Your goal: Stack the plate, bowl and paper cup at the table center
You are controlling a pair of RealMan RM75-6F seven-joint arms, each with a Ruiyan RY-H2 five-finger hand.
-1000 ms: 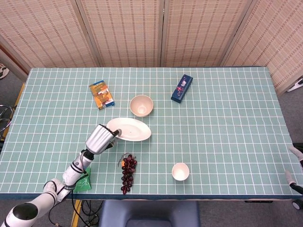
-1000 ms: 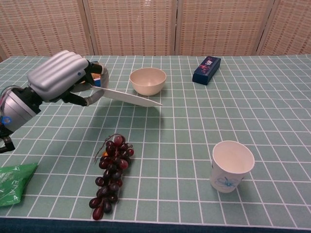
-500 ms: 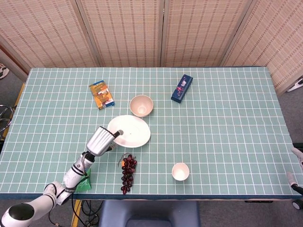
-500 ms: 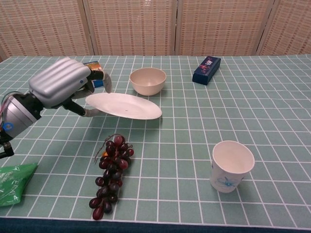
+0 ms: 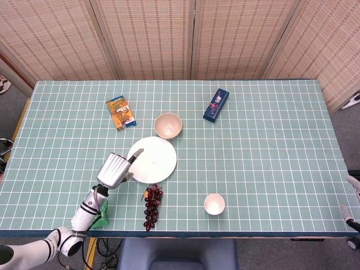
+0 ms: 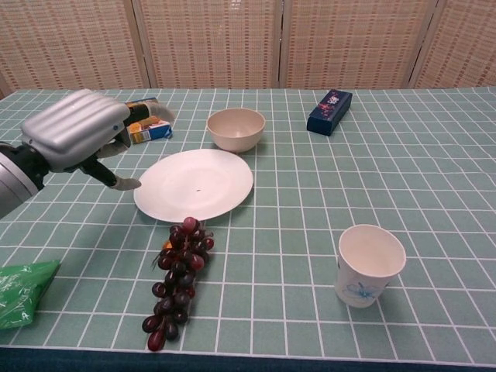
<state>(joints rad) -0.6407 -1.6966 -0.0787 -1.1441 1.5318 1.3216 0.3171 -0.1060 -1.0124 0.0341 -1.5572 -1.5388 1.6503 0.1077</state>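
Since the earlier frames the plate (image 5: 152,160) has gone from tilted and held off the surface to lying flat on the table (image 5: 270,146). Left hand (image 5: 114,170) has let go and drawn back toward the near left edge; it now hangs just beside the plate's left rim, holding nothing. Its fingers (image 6: 124,184) are loosely curled but apart, one tip reaching over the rim in the head view; whether it touches the plate cannot be told.

Surface: table covered in a green cloth with a white grid. Behind it stand woven, tan folding screens (image 5: 169,34); grey floor shows at both sides.

Positions:
- Plate: left of table centre, just in front of the bowl (image 5: 168,125), close to it but apart.
- Bowl: upright, cream-coloured, unchanged.
- Paper cup (image 5: 214,204): upright near the front edge, right of the plate, well apart from it, unchanged.
- Grapes (image 5: 151,206): dark bunch near the front edge, top end right at the plate's near rim.
- Orange snack box (image 5: 121,112): behind the left hand.
- Dark blue box (image 5: 216,104): behind and right of the bowl.
- Green packet (image 6: 22,291): at the near left edge.

Right hand: only grey parts at the far right edge of the head view; its state cannot be told.
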